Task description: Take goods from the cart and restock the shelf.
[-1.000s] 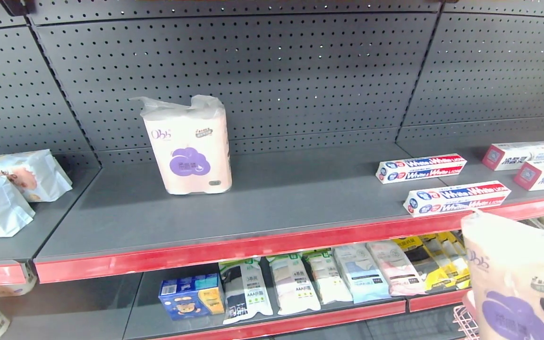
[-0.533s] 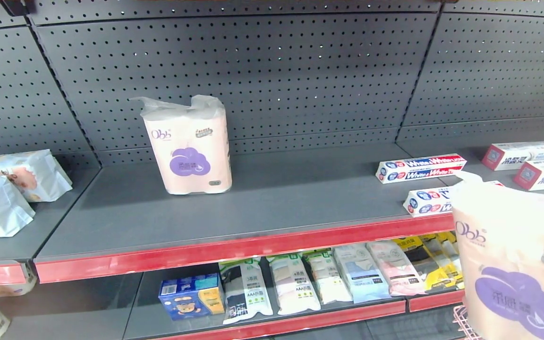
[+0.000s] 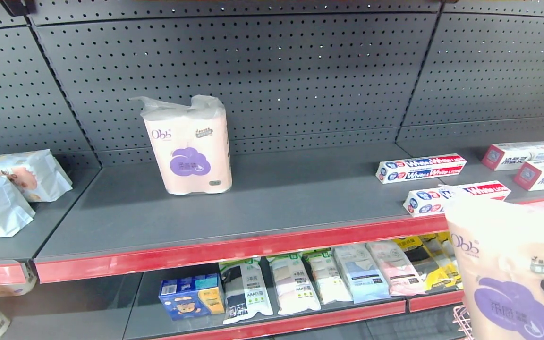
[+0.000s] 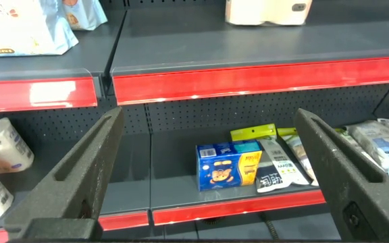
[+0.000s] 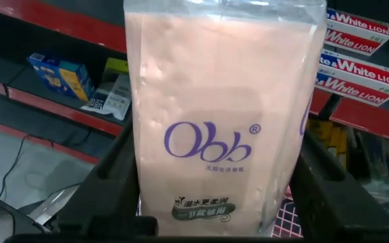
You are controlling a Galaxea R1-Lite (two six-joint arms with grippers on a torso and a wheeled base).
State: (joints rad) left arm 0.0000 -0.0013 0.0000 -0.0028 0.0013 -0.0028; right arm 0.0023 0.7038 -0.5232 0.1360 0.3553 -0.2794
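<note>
pink-wrapped first tissue pack stands upright on the grey shelf, so that bit looks done. second tissue pack is clamped in the right gripper, low on the right before the shelf edge, not placed yet. left gripper hangs spread wide, empty. count: two tissue packs, four toothpaste boxes.

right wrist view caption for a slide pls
A tissue pack clamped in the right gripper, toothpaste boxes on the shelf behind it.
</note>
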